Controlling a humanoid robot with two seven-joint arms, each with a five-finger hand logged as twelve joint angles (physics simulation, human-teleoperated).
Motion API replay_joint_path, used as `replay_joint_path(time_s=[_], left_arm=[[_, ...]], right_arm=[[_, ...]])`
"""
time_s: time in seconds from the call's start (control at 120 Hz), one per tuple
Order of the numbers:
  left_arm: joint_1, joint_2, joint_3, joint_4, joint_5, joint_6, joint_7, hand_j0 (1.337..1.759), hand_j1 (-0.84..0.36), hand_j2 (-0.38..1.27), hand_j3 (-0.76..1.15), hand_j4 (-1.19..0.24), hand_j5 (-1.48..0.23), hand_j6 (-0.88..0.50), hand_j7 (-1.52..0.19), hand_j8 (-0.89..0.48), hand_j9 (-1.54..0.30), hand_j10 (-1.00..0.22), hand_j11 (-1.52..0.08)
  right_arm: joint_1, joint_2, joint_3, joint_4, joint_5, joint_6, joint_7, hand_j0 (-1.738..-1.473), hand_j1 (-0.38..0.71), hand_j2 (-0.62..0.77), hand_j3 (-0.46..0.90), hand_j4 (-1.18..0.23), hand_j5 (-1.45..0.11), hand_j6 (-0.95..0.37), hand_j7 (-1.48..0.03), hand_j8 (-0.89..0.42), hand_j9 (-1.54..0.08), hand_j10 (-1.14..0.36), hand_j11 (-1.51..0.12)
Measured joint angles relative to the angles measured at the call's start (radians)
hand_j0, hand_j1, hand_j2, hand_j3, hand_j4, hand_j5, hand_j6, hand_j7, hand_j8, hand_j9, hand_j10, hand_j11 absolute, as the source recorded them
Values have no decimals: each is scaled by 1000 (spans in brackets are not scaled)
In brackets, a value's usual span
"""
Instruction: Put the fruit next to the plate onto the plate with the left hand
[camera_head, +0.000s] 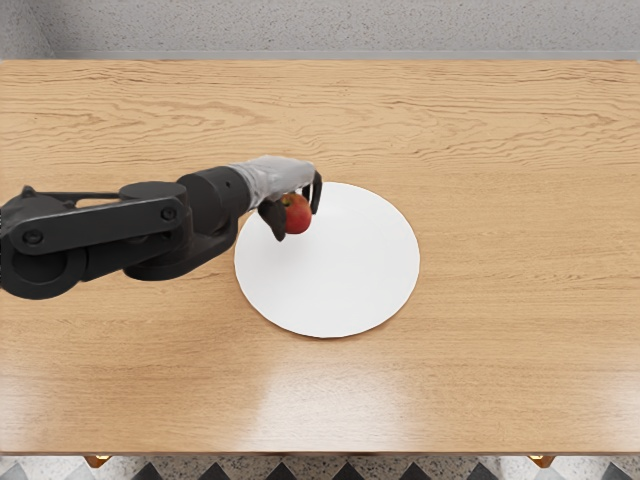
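1. Left hand (285, 190): the only hand we see. It is closed around the fruit (297, 213), with dark fingers (316, 192) curled down on the fruit's right and lower-left sides.
2. Arm (120, 230): we count one, dark and jointed. It enters from the left edge and lies across the table (500, 150) up to the plate's left rim.
3. Fruit: we count one, round and red with a yellowish patch. It sits in the hand's grasp within the plate's outline, near the upper-left rim. We cannot tell whether it touches the plate or is held just above it.
4. Plate (340, 270): we count one, white, round and flat. It lies near the middle of the table, and the hand overlaps its upper-left part.
5. Table: we count one, of light wood with the grain running left to right. It fills most of the view.
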Motion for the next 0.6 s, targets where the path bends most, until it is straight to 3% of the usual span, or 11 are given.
replay_joint_path(time_s=[0.208, 0.333, 0.367, 0.483, 0.6], left_arm=[[46, -7, 14, 15, 1, 2, 0, 1645, -324, 333, 0, -532, -1138, -282, -1137, -387, -1125, -800, -1132], [61, -7, 18, 18, -2, 0, 0, 1646, -336, 384, 0, -520, -1126, -273, -1112, -382, -1103, -787, -1110], [59, -8, 19, 18, 0, 2, 0, 1647, -306, 333, 0, -508, -1047, -293, -1034, -388, -1026, -735, -1032], [56, -7, 16, 18, -15, 5, 0, 1652, -25, 190, 0, -291, -597, -170, -589, -224, -584, -419, -588], [56, -7, 13, 18, -43, 7, 0, 1655, 139, 108, 0, -165, -337, -97, -333, -127, -330, -238, -332]], right_arm=[[0, 0, 0, 0, 0, 0, 0, -1658, -331, -3, 0, -15, -20, -15, -20, -15, -20, -15, -20], [0, 0, 0, 0, 0, 0, 0, -1658, -331, -3, 0, -15, -20, -15, -20, -15, -20, -15, -20], [0, 0, 0, 0, 0, 0, 0, -1658, -331, -3, 0, -15, -20, -15, -20, -15, -20, -15, -20], [0, 0, 0, 0, 0, 0, 0, -1658, -331, -3, 0, -15, -20, -15, -20, -15, -20, -15, -20], [0, 0, 0, 0, 0, 0, 0, -1658, -331, -3, 0, -15, -20, -15, -20, -15, -20, -15, -20]])
